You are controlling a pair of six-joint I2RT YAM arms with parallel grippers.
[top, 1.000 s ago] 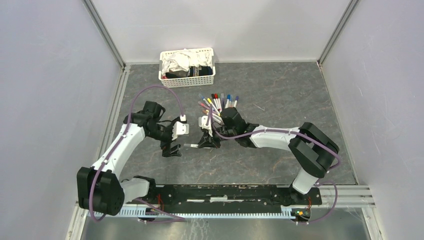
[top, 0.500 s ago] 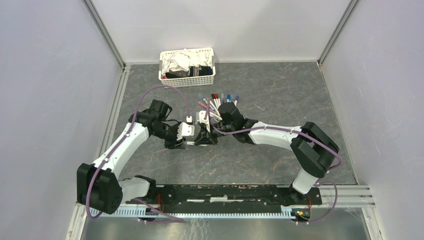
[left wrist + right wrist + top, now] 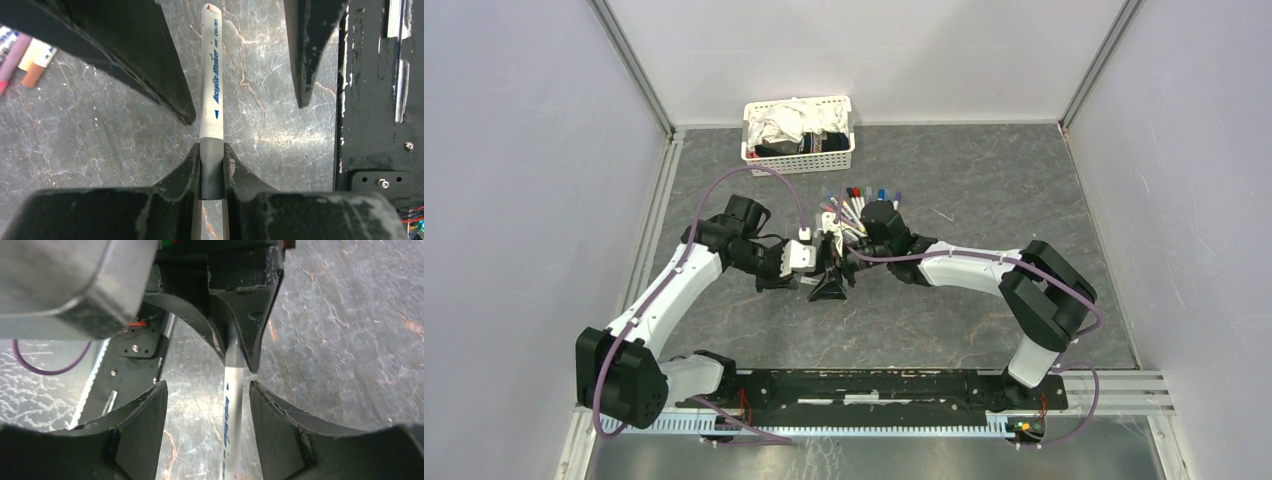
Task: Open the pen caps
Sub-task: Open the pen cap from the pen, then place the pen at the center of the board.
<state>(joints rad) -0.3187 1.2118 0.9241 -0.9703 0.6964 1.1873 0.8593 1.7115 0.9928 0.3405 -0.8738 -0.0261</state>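
One pen (image 3: 212,75) has a white barrel with blue print and a dark grey pen cap (image 3: 211,167). My left gripper (image 3: 211,161) is shut on that cap, and the barrel points away from it. In the right wrist view the barrel (image 3: 232,410) runs between the fingers of my right gripper (image 3: 207,410), which stand open and clear of it on both sides. From the top view the left gripper (image 3: 812,278) and right gripper (image 3: 832,287) meet tip to tip at mid-table. Several more pens (image 3: 856,203) with coloured caps lie fanned just behind them.
A white slotted basket (image 3: 798,158) of cloths stands at the back. The black base rail (image 3: 874,385) runs along the near edge and shows beside the fingers as the rail (image 3: 370,100). Grey walls close in both sides.
My left gripper moved right to the pen and shut on its cap. My right gripper, shut on the barrel before, has opened and let it go.
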